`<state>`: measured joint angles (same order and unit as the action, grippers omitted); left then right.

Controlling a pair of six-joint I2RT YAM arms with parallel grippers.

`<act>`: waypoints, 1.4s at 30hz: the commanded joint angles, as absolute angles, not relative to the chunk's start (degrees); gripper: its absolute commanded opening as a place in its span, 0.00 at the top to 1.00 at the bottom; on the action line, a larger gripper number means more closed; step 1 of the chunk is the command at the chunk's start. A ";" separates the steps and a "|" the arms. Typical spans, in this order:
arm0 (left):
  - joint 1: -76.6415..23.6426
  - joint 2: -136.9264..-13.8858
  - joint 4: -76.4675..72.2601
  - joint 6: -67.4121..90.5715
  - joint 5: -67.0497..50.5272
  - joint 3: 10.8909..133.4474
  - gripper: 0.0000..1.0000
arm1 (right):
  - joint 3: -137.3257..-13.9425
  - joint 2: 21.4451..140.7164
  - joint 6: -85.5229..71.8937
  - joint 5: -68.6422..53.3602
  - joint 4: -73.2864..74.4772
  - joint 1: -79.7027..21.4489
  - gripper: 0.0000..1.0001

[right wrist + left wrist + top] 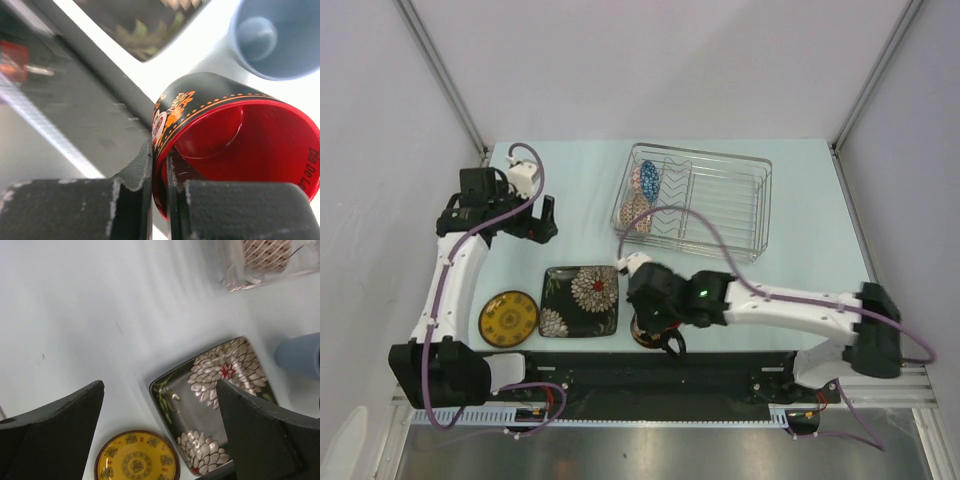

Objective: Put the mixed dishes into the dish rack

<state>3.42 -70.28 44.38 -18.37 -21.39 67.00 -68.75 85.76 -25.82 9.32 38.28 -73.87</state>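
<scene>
Down at the near edge of the table point(570, 170), the right gripper point(160, 172) is clamped on the rim of the tilted black mug point(235, 135), with one finger inside its red interior. The light-blue cup point(270, 35) sits just beside the mug. The left gripper point(157, 435) hangs wide open, holding nothing, left of the dish rack point(760, 205). The blue patterned bowl point(649, 180) and the beige-pink bowl point(635, 212) stand in the rack. The black square plate point(580, 301) and the yellow plate point(508, 318) lie on the table.

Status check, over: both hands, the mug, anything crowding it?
Right hand shut on black mug rim. Left hand open, holding nothing. Light-blue cup close beside mug; blue bowl, beige-pink bowl at left end of dish rack.
</scene>
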 commanded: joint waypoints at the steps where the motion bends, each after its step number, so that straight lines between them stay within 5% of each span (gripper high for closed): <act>1: 3.78 -67.94 46.93 -12.85 -29.87 77.49 0.00 | -71.02 65.15 -30.23 -2.43 26.76 -64.97 1.00; 9: 4.04 -68.29 45.37 -0.37 -54.29 87.01 0.03 | -66.46 50.20 -32.61 -7.13 0.56 -50.98 1.00; 13: 4.39 -69.43 34.49 18.38 -68.26 83.00 0.00 | -60.13 50.36 -38.37 -5.35 -21.90 -46.60 1.00; 18: 4.31 -66.37 -26.09 66.93 -80.16 62.54 0.00 | -55.99 57.29 -47.27 -8.96 -39.78 -39.48 1.00; 20: 3.69 -65.75 -38.27 72.67 -80.68 60.65 0.00 | -55.29 58.88 -51.04 -10.19 -43.49 -37.63 1.00; 32: -9.31 -64.25 -4.68 42.48 -76.74 60.21 0.00 | -54.75 68.64 -61.26 -10.64 -62.92 -34.81 1.00; 42: -13.62 -67.76 -7.03 42.28 -70.76 60.38 0.00 | -54.76 72.24 -65.65 -10.20 -68.46 -35.33 1.00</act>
